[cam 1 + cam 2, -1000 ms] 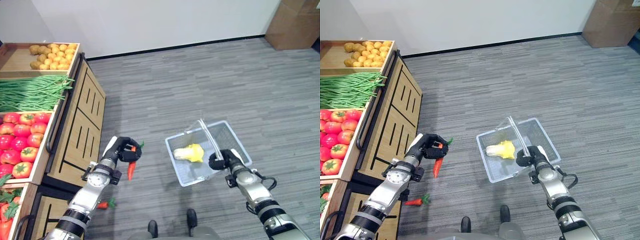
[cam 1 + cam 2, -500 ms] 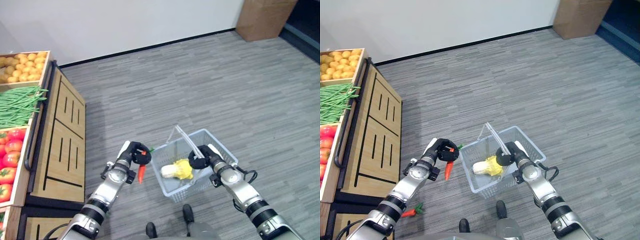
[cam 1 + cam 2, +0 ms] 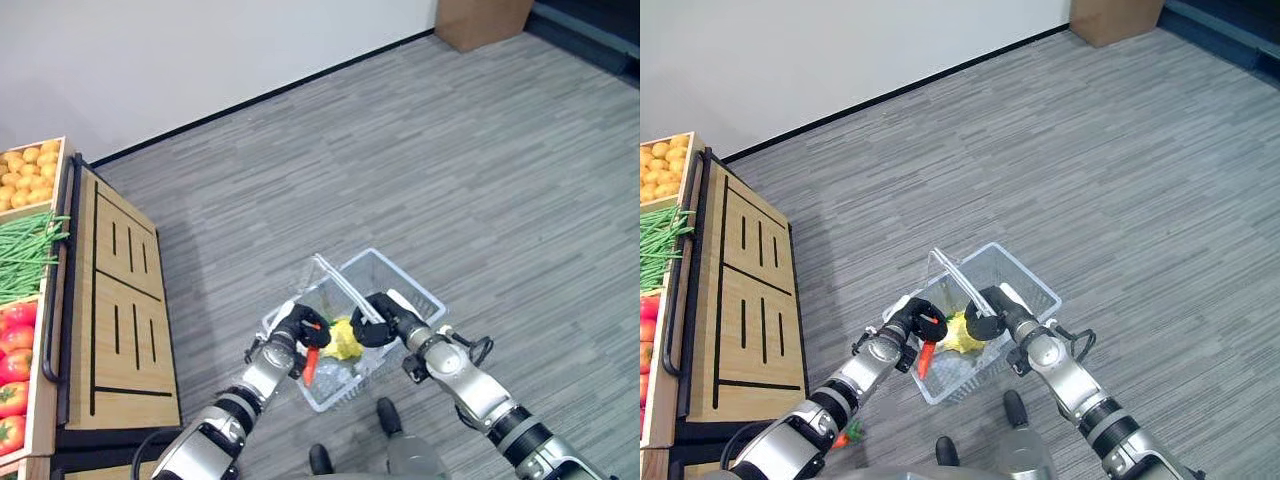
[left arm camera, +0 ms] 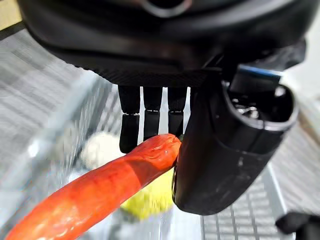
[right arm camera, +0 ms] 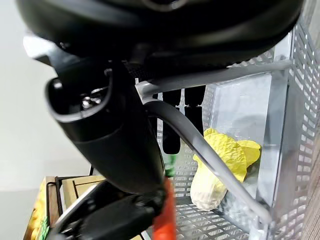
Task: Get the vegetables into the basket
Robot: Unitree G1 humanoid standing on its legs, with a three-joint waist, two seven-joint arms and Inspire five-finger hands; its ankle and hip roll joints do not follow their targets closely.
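My left hand (image 3: 298, 327) is shut on an orange carrot (image 3: 311, 364), pinched between thumb and fingers (image 4: 145, 118). The carrot (image 4: 95, 195) hangs point-down just over the near left rim of the pale grey plastic basket (image 3: 408, 281). Right hand (image 3: 384, 326) is shut on the basket's handle (image 5: 202, 152) and holds the basket off the floor. A pale yellow cabbage (image 5: 220, 167) lies inside the basket, right beside the carrot tip. The two hands are almost touching above the basket.
A wooden produce stand (image 3: 110, 290) fills the left side, with green beans (image 3: 25, 265), tomatoes (image 3: 12, 370) and small yellow produce (image 3: 25, 180) in crates. Another carrot (image 3: 845, 438) lies on the grey floor by the stand. A cardboard box (image 3: 480, 15) stands by the far wall.
The camera has swung right. The basket, carried by my right hand, and the carrot in my left hand have come together; the carrot now hangs over the basket's rim instead of beside it.
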